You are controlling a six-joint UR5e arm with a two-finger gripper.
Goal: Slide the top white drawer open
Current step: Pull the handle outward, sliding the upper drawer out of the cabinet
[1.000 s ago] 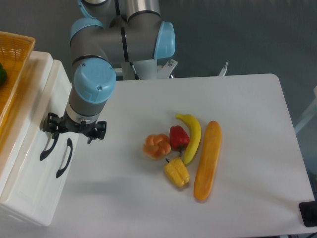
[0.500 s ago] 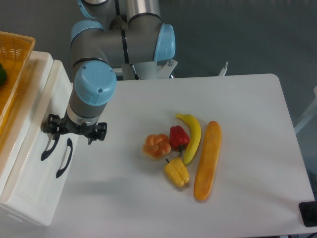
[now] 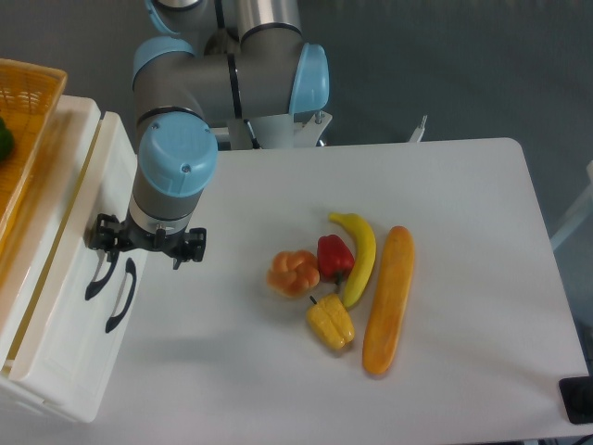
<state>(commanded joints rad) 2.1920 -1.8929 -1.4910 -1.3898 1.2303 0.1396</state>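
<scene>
**Gripper at the top drawer handle**

I see the gripper [image 3: 104, 252] down on the curved black handle [image 3: 95, 279] of the top white drawer [image 3: 57, 269], at the left edge of the table [image 3: 463, 185]. The fingers are spread open, so they are not clamped. A narrow gap shows along the drawer's top edge. The lower drawer's handle [image 3: 120, 296] sits just right of it. A yellow basket [image 3: 26, 102] rests on the cabinet.
</scene>
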